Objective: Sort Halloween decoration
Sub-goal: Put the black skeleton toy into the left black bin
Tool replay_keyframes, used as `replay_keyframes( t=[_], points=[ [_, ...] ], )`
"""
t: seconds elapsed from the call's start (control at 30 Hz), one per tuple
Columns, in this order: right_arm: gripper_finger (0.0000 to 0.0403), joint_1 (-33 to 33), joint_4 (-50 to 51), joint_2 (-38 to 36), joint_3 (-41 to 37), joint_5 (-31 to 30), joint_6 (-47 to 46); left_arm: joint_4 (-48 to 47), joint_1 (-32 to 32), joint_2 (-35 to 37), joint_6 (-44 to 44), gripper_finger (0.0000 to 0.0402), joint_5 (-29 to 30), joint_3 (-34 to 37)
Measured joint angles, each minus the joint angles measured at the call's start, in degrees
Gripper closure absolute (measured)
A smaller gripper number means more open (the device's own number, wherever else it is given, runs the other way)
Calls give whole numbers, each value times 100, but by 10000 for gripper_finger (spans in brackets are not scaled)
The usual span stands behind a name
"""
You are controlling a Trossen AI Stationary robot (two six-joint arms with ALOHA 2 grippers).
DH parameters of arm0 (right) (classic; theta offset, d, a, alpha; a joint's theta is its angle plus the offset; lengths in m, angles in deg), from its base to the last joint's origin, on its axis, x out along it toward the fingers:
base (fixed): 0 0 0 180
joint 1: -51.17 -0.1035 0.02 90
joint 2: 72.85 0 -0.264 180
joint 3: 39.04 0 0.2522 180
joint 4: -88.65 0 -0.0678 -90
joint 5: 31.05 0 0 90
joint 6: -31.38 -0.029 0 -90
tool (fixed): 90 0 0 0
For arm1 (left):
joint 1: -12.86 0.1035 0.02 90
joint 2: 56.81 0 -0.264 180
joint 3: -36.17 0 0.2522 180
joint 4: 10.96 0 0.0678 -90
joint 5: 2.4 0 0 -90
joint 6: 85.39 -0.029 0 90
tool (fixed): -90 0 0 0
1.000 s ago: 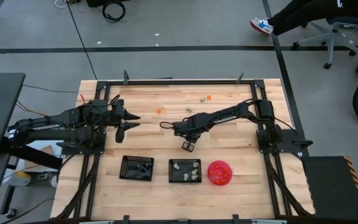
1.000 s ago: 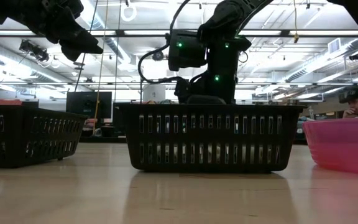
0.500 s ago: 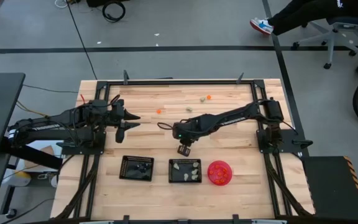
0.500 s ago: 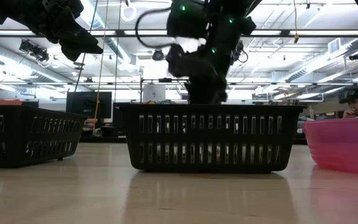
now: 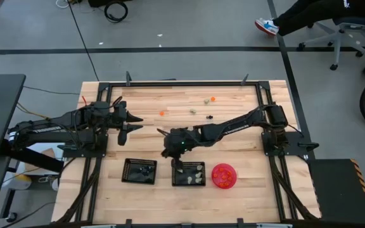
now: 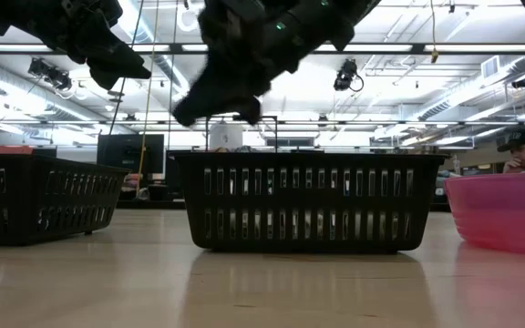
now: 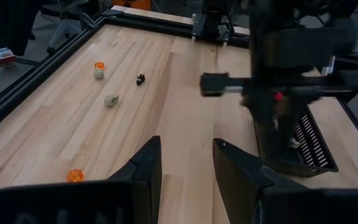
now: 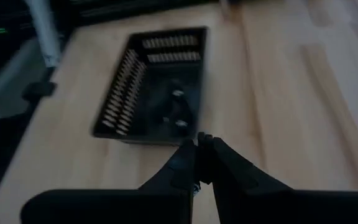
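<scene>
The Halloween trinkets lie loose on the far half of the table: an orange one [image 5: 161, 113], a pale one [image 5: 193, 111], a black one [image 5: 208, 117], and a pale and orange pair [image 5: 210, 99]. Pale ones lie in the middle black tray [image 5: 189, 173], dark ones in the left black tray [image 8: 154, 87]. My right gripper [image 5: 177, 164] hangs above the middle tray's left edge, fingers shut [image 8: 199, 142], facing the left tray [image 5: 139, 171]. My left gripper [image 5: 130, 123] waits open at the table's left, fingers apart [image 7: 185, 158]. My right gripper's fingertips [image 8: 191, 149] are closed together, pointing down and toward the left tray. Whether a tiny trinket sits between them, I cannot tell.
The round pink bowl [image 5: 224, 175] stands to the right of the middle tray near the table's near edge. In the low view the trays [image 6: 308, 200] and the bowl [image 6: 504, 210] stand in a row. A black frame [image 5: 170, 83] borders the table. A person sits beyond at the right [image 6: 522, 146].
My right gripper has swung from behind the middle tray toward the table's near edge and left, ending over that tray's left edge, and has turned toward the left tray. In the low view it has risen and moved left. The left arm has kept still.
</scene>
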Motion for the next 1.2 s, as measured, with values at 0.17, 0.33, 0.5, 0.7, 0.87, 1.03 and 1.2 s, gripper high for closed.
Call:
replay_keyframes(
  t=[0.17,0.33,0.5,0.7,0.87,1.03,1.2],
  points=[
    [360,-135,-1129,345,-2,124,308,0,0,-1,0,285,0,-1],
    [360,-225,-2391,858,0,278,459,25,0,-1,0,285,0,0],
    [360,-223,-2601,1128,87,160,478,20,0,-2,0,285,0,-1],
    [360,-303,-2540,1165,184,-349,768,24,2,-2,0,285,0,-1],
    [359,-335,-2559,1160,184,-387,826,25,2,0,0,285,0,-1],
    [352,-352,-2732,1158,184,-245,848,24,2,-2,0,285,0,0],
    [338,-356,-2731,1156,184,-127,1009,24,2,0,0,285,0,-1]
  ],
)
